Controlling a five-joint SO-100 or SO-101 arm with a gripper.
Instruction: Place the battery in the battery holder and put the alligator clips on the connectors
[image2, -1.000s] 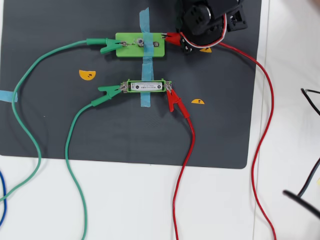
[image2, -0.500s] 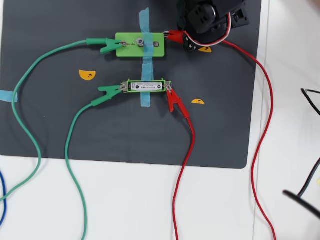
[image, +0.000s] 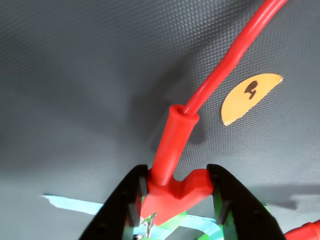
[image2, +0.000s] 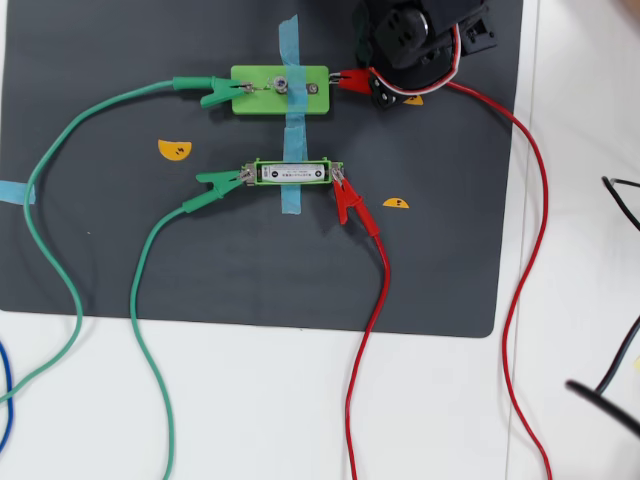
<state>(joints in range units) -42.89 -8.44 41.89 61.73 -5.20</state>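
Tool (image: 177, 207) jaws squeeze the upper red alligator clip (image2: 350, 77), which is on the green block's (image2: 255, 95) right connector, completing the fourth attachment.

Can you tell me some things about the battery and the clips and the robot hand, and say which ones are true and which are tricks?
1. The battery lies inside the battery holder. True.
2. The gripper has its jaws around a green clip. False: in the wrist view the jaws sit on either side of a red alligator clip.
3. In the overhead view, a green alligator clip is at the left end of the battery holder. True.
4. The solid green block has no clip on its left end. False: a second green clip is there.
5. Blue tape runs over the dark mat. True.
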